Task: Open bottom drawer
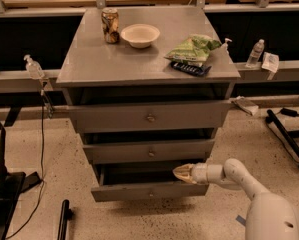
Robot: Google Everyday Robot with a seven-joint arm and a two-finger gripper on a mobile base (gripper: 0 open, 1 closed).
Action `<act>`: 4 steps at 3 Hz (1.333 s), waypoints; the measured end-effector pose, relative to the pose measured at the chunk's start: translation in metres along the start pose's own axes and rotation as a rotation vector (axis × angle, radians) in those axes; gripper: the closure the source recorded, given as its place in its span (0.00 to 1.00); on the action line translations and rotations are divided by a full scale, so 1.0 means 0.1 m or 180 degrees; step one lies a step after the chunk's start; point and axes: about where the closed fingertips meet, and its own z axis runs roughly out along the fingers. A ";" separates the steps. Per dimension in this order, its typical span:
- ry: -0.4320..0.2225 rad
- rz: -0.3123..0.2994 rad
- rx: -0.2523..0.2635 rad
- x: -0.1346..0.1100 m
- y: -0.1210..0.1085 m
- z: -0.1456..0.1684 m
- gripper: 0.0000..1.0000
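Observation:
The grey three-drawer cabinet [149,66] stands in the middle of the camera view. The bottom drawer [139,191] is its lowest front, with a small round knob [150,194] at the centre. It stands pulled out a little, with a dark gap above its front. My gripper [181,173] comes in from the right on a white arm [239,176]. It sits just above the right part of the drawer's top edge, at the gap. Its pale fingers are together in one point and hold nothing that I can see.
The middle drawer [150,151] and top drawer [150,116] are above. On the cabinet top are a can [110,25], a white bowl [140,35], a green chip bag [193,48] and a dark flat item [190,68]. Black stands sit on the floor left [1,184] and right [288,136].

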 end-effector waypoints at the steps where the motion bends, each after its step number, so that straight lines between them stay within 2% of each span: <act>1: 0.0179 0.0080 0.0077 0.09 -0.10 0.06 1.00; 3: 0.0536 0.0158 0.0243 0.45 -0.13 0.19 1.00; 4: 0.0642 0.0147 0.0242 0.58 -0.13 0.27 1.00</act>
